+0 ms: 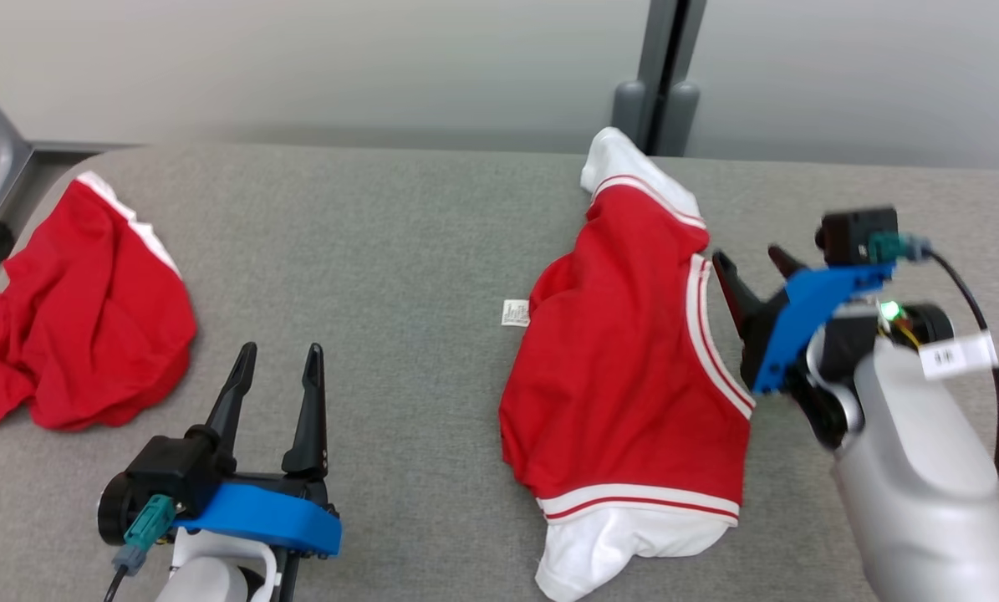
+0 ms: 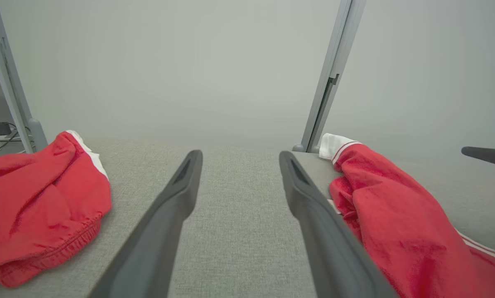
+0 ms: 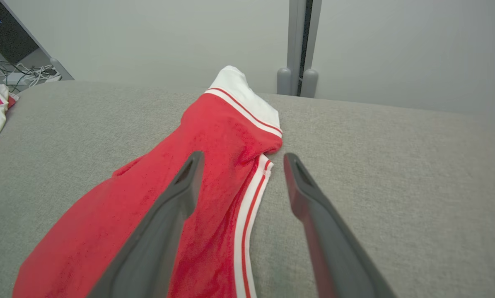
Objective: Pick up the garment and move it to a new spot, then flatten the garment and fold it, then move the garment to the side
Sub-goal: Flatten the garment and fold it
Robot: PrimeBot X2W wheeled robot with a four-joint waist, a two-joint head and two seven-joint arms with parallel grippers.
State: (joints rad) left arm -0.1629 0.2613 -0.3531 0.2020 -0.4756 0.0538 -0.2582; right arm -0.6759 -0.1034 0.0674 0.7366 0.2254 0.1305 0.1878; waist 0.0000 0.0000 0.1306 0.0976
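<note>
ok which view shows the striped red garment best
Head view: the striped red garment shows nearly whole, both white ends included. Both wrist views crop it to the far white end and part of the red.

Bright, even light; only soft shadows edge the garment (image 1: 624, 351).

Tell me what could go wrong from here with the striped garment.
The open right tool sits at the garment's striped edge; pulling away could snag and rumple it. Its white end lies near the table's far edge and might slide off. Moving it left risks tangling with the crumpled red garment.
</note>
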